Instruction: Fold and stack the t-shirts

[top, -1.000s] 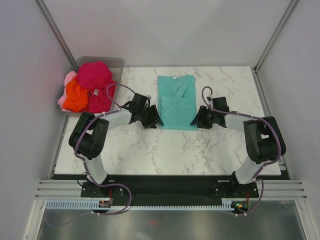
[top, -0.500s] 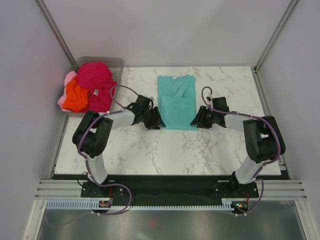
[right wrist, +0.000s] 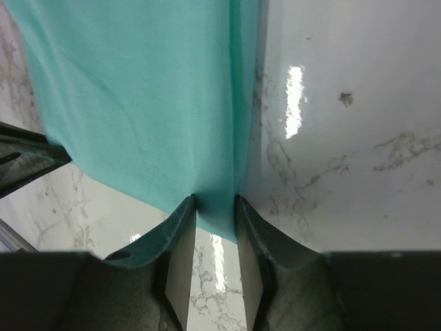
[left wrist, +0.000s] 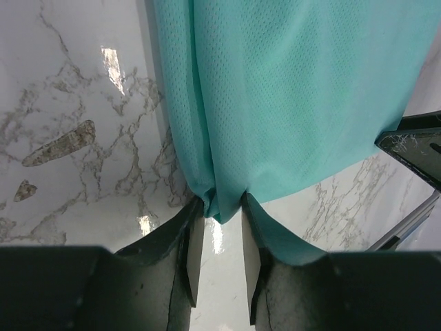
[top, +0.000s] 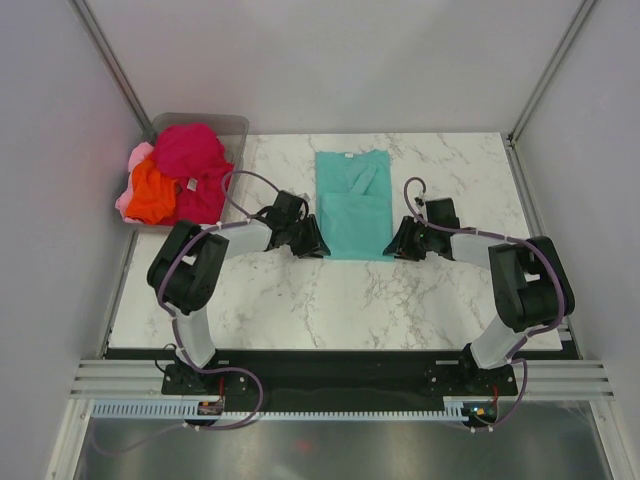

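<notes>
The teal t-shirt (top: 353, 200) lies flat on the marble table, sleeves folded in and collar at the far end. My left gripper (top: 316, 243) is closing on its near-left corner; in the left wrist view the cloth (left wrist: 289, 103) bunches between the fingertips of that gripper (left wrist: 219, 207). My right gripper (top: 393, 243) is closing on the near-right corner; in the right wrist view the cloth (right wrist: 138, 89) is between the fingertips of that gripper (right wrist: 215, 203). The magenta-red t-shirt (top: 188, 150), orange t-shirt (top: 150, 192) and light pink t-shirt (top: 137, 157) are heaped at the far left.
The clear plastic bin (top: 236, 126) at the far left corner holds the heaped shirts. White walls close in the table on three sides. Bare marble (top: 350, 300) lies between the teal shirt and the arm bases.
Both grippers have stayed about in place at the shirt's corners. The left arm's elbow has swung a little to the right. The shirt's outline looks the same.
</notes>
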